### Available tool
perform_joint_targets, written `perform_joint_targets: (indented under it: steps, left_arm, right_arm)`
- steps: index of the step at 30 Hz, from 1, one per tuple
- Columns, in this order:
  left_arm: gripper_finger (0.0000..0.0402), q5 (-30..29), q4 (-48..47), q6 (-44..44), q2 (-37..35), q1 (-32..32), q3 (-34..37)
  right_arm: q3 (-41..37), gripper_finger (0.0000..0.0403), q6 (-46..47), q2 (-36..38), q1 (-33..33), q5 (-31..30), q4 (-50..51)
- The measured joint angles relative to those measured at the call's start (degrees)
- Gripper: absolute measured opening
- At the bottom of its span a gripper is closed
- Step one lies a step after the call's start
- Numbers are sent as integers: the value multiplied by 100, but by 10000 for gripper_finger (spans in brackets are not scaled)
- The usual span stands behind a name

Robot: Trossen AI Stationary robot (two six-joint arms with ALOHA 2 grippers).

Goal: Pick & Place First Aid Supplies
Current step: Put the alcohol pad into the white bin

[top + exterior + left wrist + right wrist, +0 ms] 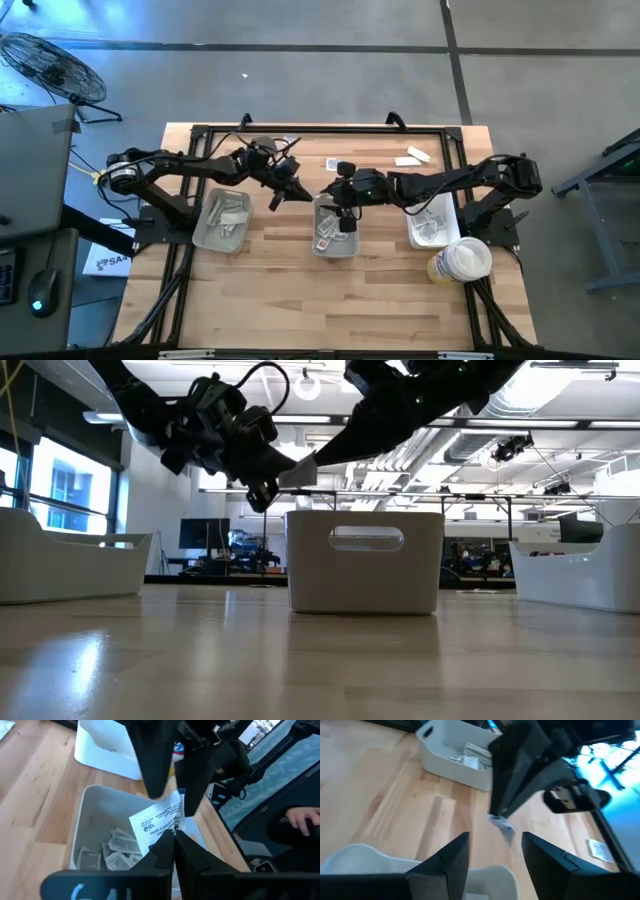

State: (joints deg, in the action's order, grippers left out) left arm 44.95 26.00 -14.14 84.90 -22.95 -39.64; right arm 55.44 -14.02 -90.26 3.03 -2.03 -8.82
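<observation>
In the high view, the left gripper is stretched in from the left and the right gripper from the right, so that both are seen over the far rim of the middle grey rectangular plastic tray, with bare wooden table left open on the near side. In the low view, the two dark arms are met above that tray's far-left corner, with clear air between them and its rim. In the left wrist view, a square white sachet with dark print is pinched between the left gripper's closed fingers above more sachets lying in the tray, while in the right wrist view the right gripper's fingers are spread wide and empty, just short of the sachet's hanging edge.
</observation>
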Motion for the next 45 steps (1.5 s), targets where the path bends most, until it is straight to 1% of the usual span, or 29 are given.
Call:
perform_joint_targets:
  steps: [2,4,6,11,14,19,20,22,24,27,28,30,34,38,41,43,45]
  left_arm:
    - [3,-12,12,-14,0,91,0]
    - [3,-18,87,-13,0,205,0]
    - [3,-56,179,-13,-2,308,-2]
    - [3,-397,351,-12,-2,434,-4]
    - [3,-396,446,-29,-4,427,-7]
    - [3,-400,439,2,-7,425,-7]
    - [3,-400,439,26,-7,425,-7]
    - [6,-402,413,31,-39,425,-7]
    - [16,-400,387,33,-112,425,-7]
    - [44,-496,181,61,-308,418,-7]
    - [55,-543,37,123,-410,418,-7]
    - [77,-817,-365,333,-671,416,-7]
    - [113,-1685,-1383,794,-1275,418,-7]
    - [131,-2721,-2249,1173,-1837,418,-9]
    - [133,-3274,-2665,1286,-2049,418,-11]
    - [133,-3561,-2791,1289,-2070,418,-9]
    - [133,-3807,-2835,1304,-2064,418,-9]
  right_arm:
    - [0,168,0,0,0,-187,-4]
    - [0,160,-21,0,0,-216,-4]
    - [0,151,-26,0,0,-126,-7]
    - [0,118,-40,0,-4,183,-39]
    - [0,85,-57,0,-2,198,-24]
    - [0,12,-61,0,0,200,17]
    - [0,7,-60,0,0,200,26]
    - [0,12,-13,0,-2,200,28]
    - [0,13,15,0,-2,198,62]
    - [0,3,11,24,-38,125,314]
    - [-2,3,23,60,-55,41,463]
    - [-4,5,86,180,-93,-231,670]
    - [-2,2,261,546,-94,-681,1509]
    - [2,2,767,1036,-81,-1337,2798]
    - [2,2,1549,1367,-77,-1758,4177]
    - [0,1,2219,1539,-74,-1803,5120]
    - [0,1,2963,1663,-79,-1714,6035]
